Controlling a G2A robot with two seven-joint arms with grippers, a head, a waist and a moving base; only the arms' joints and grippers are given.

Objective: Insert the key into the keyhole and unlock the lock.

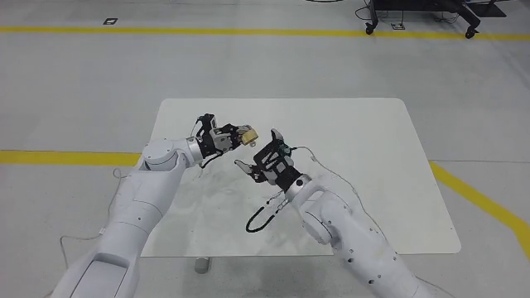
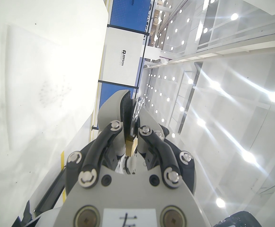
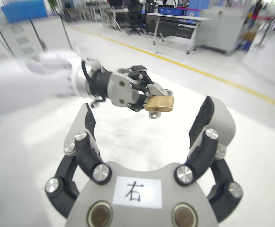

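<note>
A brass padlock (image 3: 160,103) hangs above the white table (image 1: 364,132), with my left gripper (image 3: 161,93) shut on it. A small silver key (image 3: 154,114) sticks out of the padlock's underside. In the left wrist view the lock's brass body (image 2: 130,146) and silver shackle (image 2: 137,112) sit between the closed fingers. In the top view the padlock (image 1: 248,136) is at the table's middle-left, held by the left gripper (image 1: 236,135). My right gripper (image 3: 149,116) stands open just short of the padlock, nothing between its fingers; in the top view the right gripper (image 1: 261,161) sits just below and right of the lock.
The white table's far edge (image 3: 199,81) lies beyond the padlock. A black cable (image 1: 265,215) loops off the right arm over the table's near part. Yellow floor lines (image 1: 248,31) run behind and beside the table.
</note>
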